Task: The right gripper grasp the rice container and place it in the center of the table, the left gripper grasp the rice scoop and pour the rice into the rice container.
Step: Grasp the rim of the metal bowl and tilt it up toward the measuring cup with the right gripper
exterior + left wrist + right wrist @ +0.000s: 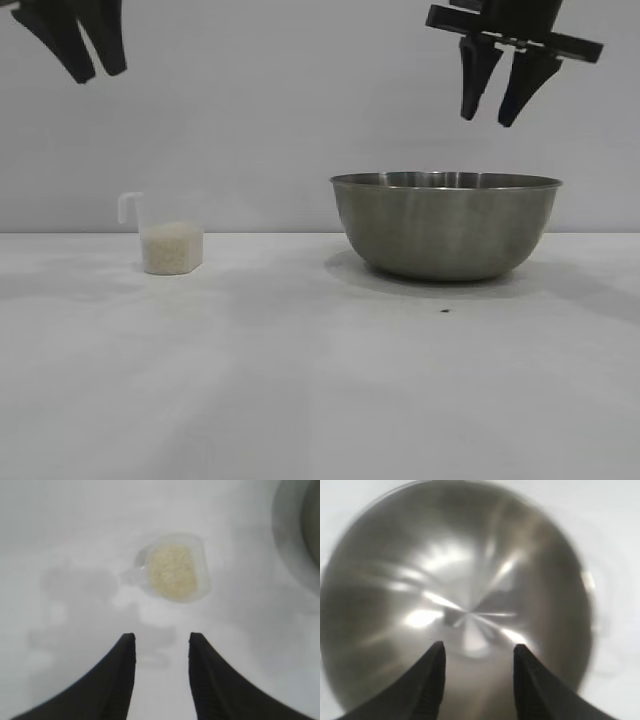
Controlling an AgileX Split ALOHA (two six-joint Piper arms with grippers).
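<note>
From the exterior view, the bowl (446, 225) stands on the white tabletop (300, 380), right of middle; its inside is hidden by its own wall. The scoop (165, 237) stands upright well to the left, apart from the bowl, its clear upper wall and handle hard to tell from the pale backdrop. Rice (172, 248) fills its lower half. A small dark speck (445, 310) lies just in front of the bowl. The left pincer (88, 62) hangs high above the scoop, cut off by the upper edge, released and holding nothing. The right pincer (492, 112) hangs above the bowl, released too, its arm out of frame.

The left wrist view looks down past the left pincer (161, 642) onto the scoop (200, 555), blurred, with rice (172, 572) inside; only a sliver of the bowl (312, 525) shows at the edge.

The right wrist view shows the right pincer (479, 650) over the bowl (455, 580), whose empty inside fills the frame, its rim partly cut off.
</note>
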